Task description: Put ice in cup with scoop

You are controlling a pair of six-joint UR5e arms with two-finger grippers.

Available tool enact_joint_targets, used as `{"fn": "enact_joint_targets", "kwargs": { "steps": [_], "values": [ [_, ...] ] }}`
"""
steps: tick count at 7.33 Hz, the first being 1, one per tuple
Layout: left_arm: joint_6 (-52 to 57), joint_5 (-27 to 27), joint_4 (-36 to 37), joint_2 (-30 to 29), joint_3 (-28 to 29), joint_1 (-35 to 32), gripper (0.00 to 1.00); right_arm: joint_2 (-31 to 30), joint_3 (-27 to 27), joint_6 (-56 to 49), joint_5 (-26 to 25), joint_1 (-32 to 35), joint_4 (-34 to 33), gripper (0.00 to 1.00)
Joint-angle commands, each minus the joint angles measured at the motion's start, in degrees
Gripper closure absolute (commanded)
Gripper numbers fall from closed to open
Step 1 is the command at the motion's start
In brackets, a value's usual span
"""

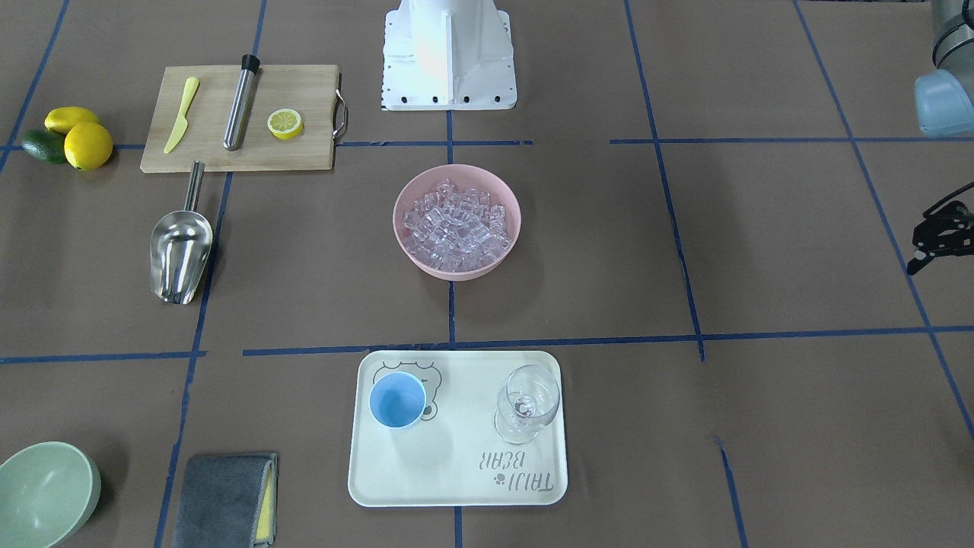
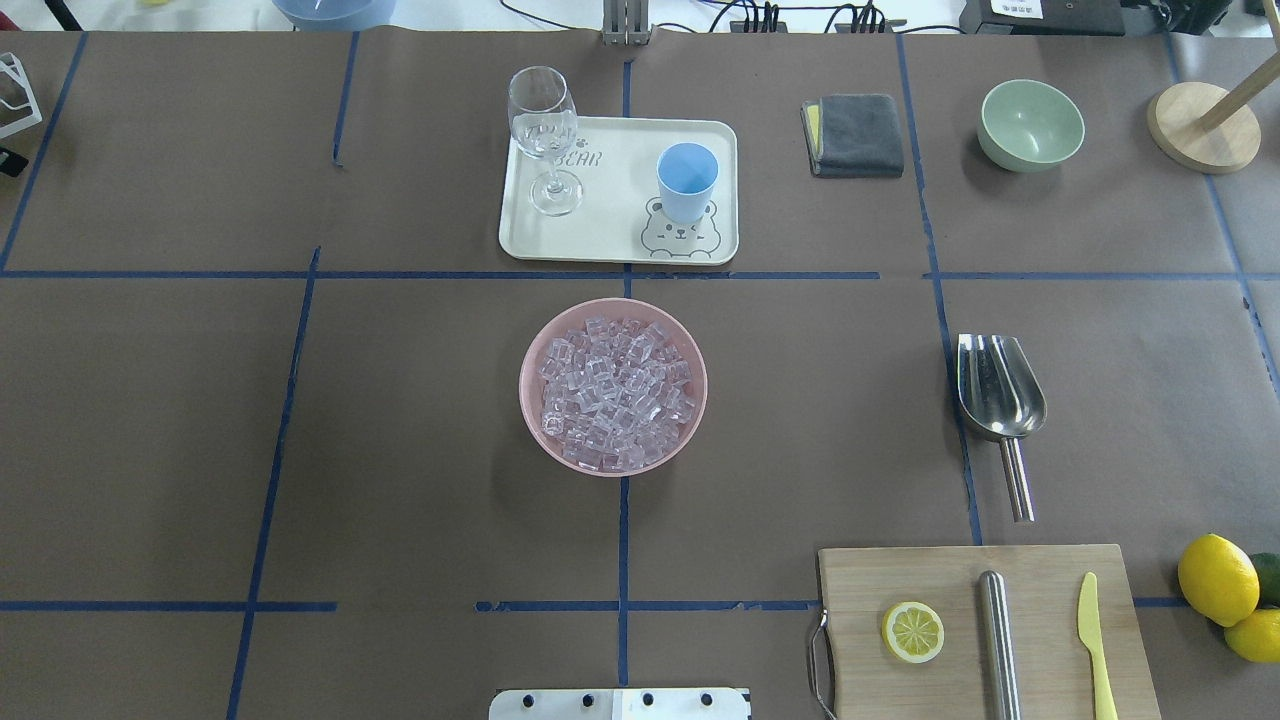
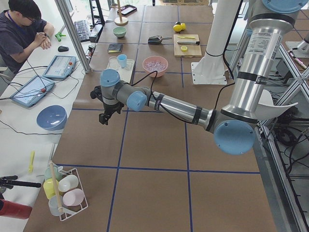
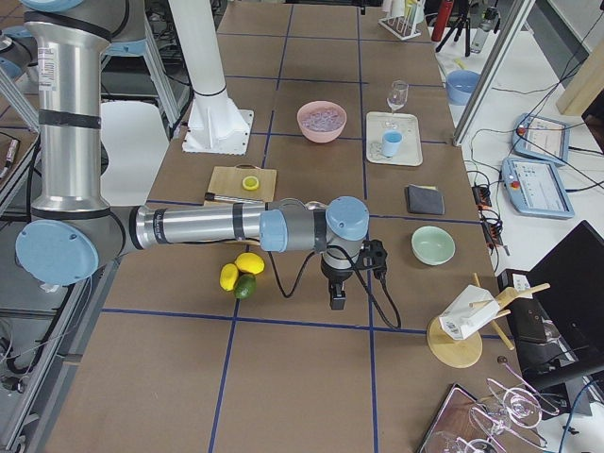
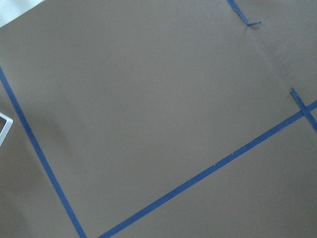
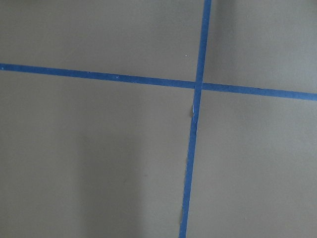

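The steel scoop [image 1: 180, 255] lies alone on the table, trough up, its rod handle pointing at the cutting board. Ice [image 1: 456, 224] fills a pink bowl [image 2: 527, 385] at the table's middle. The light-blue cup [image 1: 397, 399] stands upright and looks empty on a cream tray [image 1: 456, 472], beside a clear wine glass [image 1: 527, 403]. My left gripper [image 1: 917, 262] hangs over bare table far from all of these, cut off by the frame edge; I cannot tell its state. My right gripper [image 4: 336, 302] points down beyond the lemons, and its state cannot be told. Both wrist views show mostly paper and blue tape.
A cutting board [image 1: 297, 156] carries a lemon slice [image 1: 285, 123], a yellow knife [image 1: 181, 114] and a steel cylinder [image 1: 240, 103]. Lemons [image 1: 87, 144] lie beside it. A green bowl [image 1: 42, 495] and grey cloth [image 1: 224, 498] sit near the tray. A person [image 3: 24, 34] sits at a side desk.
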Motion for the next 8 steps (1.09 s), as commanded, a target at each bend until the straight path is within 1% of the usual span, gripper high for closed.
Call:
{"fn": "enact_joint_targets", "kwargs": {
  "steps": [1,2,4,6,7,8],
  "values": [
    [0.08,-0.22,-8.17,-0.33,0.33,0.41,0.00,0.00,-0.01,0.00,0.06,0.00,-0.05,0.00],
    [-0.88,-0.40,-12.57,-0.33,0.16,1.02,0.00,0.00,-0.01,0.00,0.06,0.00,0.03,0.00],
    [-2.47,-0.40,-16.20,-0.51,0.15,4.00,0.00,0.00,-0.01,0.00,-0.03,0.00,0.03,0.00],
    [-2.82,-0.49,-20.50,0.28,0.42,5.24,0.00,0.00,-0.01,0.00,-0.03,0.00,-0.05,0.00],
    [-2.65,-0.40,-21.83,0.19,0.42,8.47,0.00,0.00,-0.01,0.00,0.06,0.00,-0.05,0.00],
    [-2.12,0.12,-27.32,-0.42,0.59,13.46,0.00,0.09,0.08,0.44,0.06,0.00,0.03,0.00]
  ]
}}
